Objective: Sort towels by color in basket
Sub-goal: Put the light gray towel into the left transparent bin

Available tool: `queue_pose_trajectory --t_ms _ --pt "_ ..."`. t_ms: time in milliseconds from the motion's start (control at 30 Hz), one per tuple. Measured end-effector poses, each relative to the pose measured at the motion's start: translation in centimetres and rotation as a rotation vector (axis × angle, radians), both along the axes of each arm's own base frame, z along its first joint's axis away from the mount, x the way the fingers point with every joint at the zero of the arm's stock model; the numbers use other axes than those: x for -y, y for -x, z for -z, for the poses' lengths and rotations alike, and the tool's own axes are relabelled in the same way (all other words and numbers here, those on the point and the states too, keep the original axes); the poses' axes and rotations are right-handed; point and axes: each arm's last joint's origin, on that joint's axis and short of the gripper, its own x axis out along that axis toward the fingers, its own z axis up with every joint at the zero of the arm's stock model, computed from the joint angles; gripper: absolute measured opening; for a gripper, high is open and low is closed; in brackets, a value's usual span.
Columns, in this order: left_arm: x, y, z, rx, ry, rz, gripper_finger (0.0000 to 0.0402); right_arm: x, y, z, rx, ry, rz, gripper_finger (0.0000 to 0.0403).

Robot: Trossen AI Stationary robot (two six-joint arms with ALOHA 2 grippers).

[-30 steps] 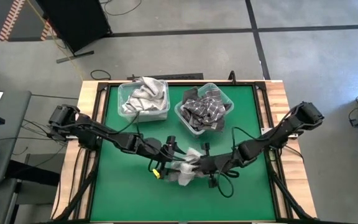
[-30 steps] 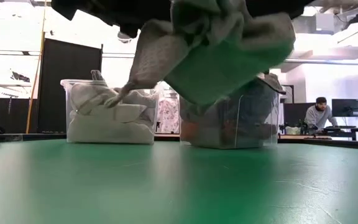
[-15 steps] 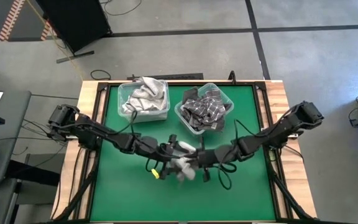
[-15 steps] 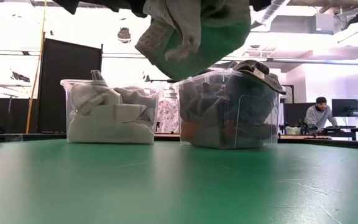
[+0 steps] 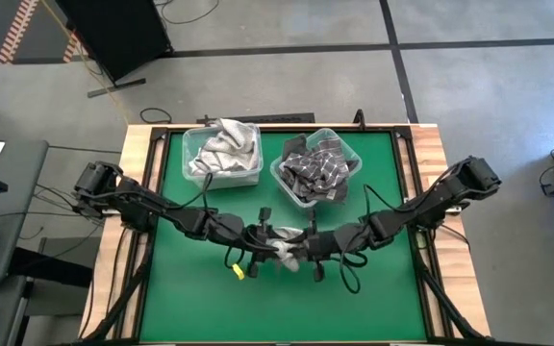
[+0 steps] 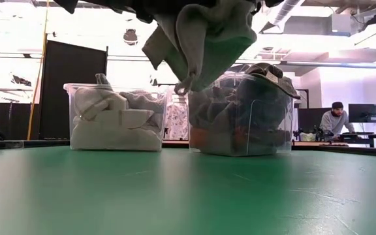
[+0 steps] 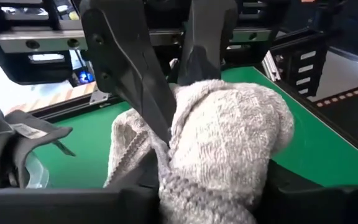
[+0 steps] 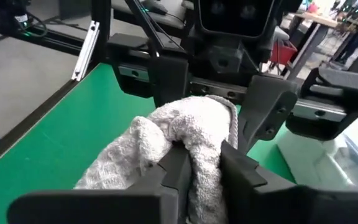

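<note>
Grippers are meeting nose to nose over the middle of the mat point(image 5: 190, 308), with one light grey towel point(image 5: 285, 252) bunched between them. The left gripper point(image 5: 264, 236) is reaching in from the left and the right gripper point(image 5: 304, 247) from the right, so the towel is lying straight ahead of both sets of jaws rather than off to either side.

In the left wrist view the left fingers point(image 7: 135, 68) are closing on a fold of the towel point(image 7: 229, 149). In the right wrist view the right fingers point(image 8: 173, 177) are clenching the cloth point(image 8: 179, 134), with the fabric bulging over them. So the left is closing on the towel that the right is grasping, which looks like a hand-over in progress.

From table height the towel point(image 6: 204, 39) is hanging in a lump well above the mat, touching nothing below. It is too crumpled to give any long axis; most of its bulk is drooping downward from the right grip.

Beyond it at the far edge are sitting two clear bins: the left bin point(image 5: 221, 154) is holding pale towels, the right bin point(image 5: 318, 166) dark and checked ones. Judging by colour, this towel belongs in the left bin, and the left arm is nearer to that one, so the right jaws would probably need to let go first.
</note>
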Motion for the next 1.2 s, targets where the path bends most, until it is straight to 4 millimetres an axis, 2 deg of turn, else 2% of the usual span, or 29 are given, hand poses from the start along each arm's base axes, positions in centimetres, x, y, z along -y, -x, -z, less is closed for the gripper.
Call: queue_pose_trajectory --t_ms 100,233,367,500,667,867,1033,1200 --pt "0.0 0.0 0.1 -0.01 -0.013 0.002 0.0108 -0.3 0.2 0.1 -0.004 0.025 0.012 0.0113" --pt "0.1 0.1 0.2 -0.019 -0.051 -0.009 0.0093 -0.6 0.6 0.1 -0.023 0.068 0.042 0.0181" --pt "-0.1 1.1 -1.1 -0.014 -0.099 -0.061 0.0085 -0.8 1.0 -0.1 -0.018 0.095 0.116 0.0255" --pt "-1.0 2.8 -3.1 -0.021 -0.154 -0.177 0.0085 -0.9 1.8 -0.6 -0.024 0.136 0.186 0.0298" --pt "-2.6 5.8 -6.1 -0.014 -0.25 -0.382 0.0084 -1.0 3.0 -1.6 -0.022 0.146 0.215 0.031" --pt "-5.8 9.0 -8.8 -0.017 -0.343 -0.695 0.0083 -1.1 3.7 -1.8 -0.031 0.153 0.261 0.0311" --pt "-9.4 10.5 -9.9 -0.026 -0.352 -0.894 0.0083 -1.1 3.9 -1.4 -0.055 0.12 0.273 0.0311" --pt "-13.4 11.1 -9.2 -0.098 -0.305 -1.076 0.0083 -1.2 4.1 -1.1 -0.083 0.081 0.286 0.0311"
